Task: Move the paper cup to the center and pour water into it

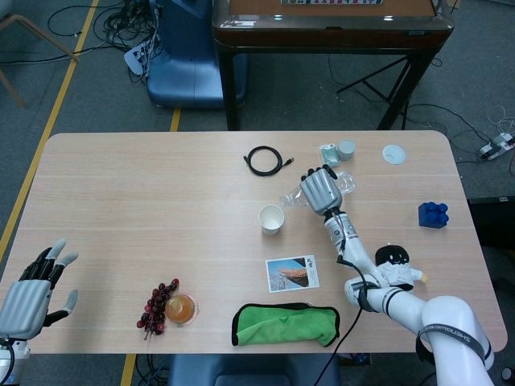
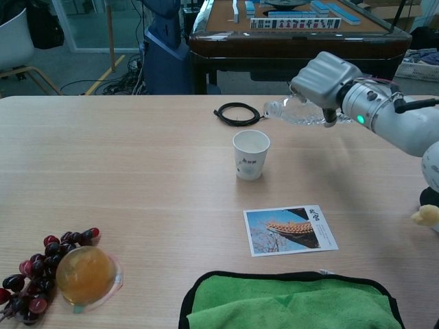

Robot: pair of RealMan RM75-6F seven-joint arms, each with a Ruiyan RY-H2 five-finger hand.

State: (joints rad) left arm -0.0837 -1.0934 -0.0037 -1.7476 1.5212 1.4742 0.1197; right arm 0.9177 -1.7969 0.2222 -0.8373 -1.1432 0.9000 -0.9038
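The right robot hand (image 2: 324, 79) has a silver-grey shell and dark fingers. Its white forearm carries a small green light, a black cable and a dark printed band. The left robot hand (image 1: 30, 291) matches.
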